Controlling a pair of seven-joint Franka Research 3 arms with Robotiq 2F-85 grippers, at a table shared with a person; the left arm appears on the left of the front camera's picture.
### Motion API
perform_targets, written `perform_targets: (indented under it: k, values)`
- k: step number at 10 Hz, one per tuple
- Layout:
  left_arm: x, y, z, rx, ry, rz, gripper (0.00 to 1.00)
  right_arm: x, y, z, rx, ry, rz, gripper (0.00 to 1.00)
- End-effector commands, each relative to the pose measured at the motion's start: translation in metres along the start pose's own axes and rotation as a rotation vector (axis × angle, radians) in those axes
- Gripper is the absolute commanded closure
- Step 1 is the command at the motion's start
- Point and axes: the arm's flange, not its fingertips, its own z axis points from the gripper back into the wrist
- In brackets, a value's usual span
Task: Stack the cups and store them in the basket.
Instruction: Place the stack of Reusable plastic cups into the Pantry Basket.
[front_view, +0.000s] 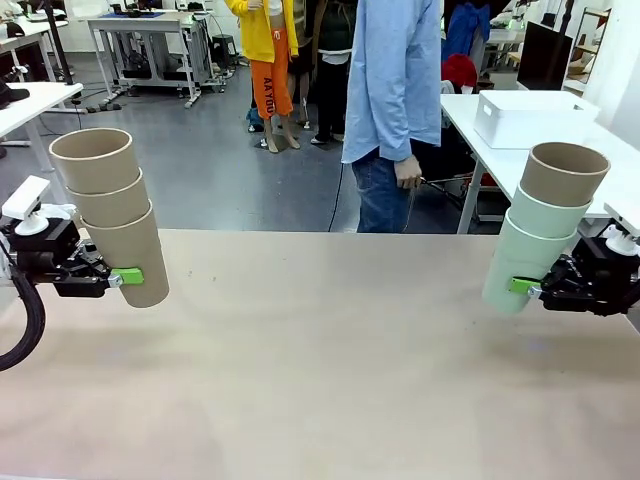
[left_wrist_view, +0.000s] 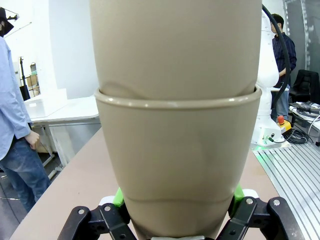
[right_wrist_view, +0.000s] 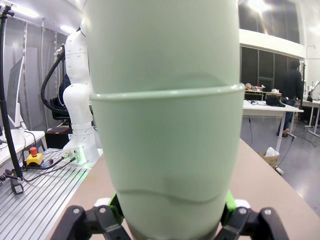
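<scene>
Clenching low on each bottom cup, I hold both stacks clear above the counter (front_view: 320, 380), tilted outward. My left claw (front_view: 126, 276) grasps the tan stack (front_view: 108, 205), three nested tumblers; my right claw (front_view: 522, 287) grasps the mint stack (front_view: 545, 228), two pale green under one tan. Matte, smooth, tapered, thin-walled: I judge them light, slightly flexible and slippery, best pinched near the base. The white basket (front_view: 530, 122) sits well beyond on another table (front_view: 468, 112).
</scene>
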Motion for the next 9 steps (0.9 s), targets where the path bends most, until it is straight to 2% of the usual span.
perform_targets:
  k: [1, 9]
  values:
    - [0.0045, 0.0006, -0.0005, -0.007, -0.009, -0.007, 0.15, 0.0046, -0.0018, 0.0007, -0.004, -0.007, 0.012, 0.16]
    - [0.0045, 0.0006, -0.0005, -0.007, -0.009, -0.007, 0.15, 0.0046, -0.0018, 0.0007, -0.004, -0.007, 0.012, 0.16]
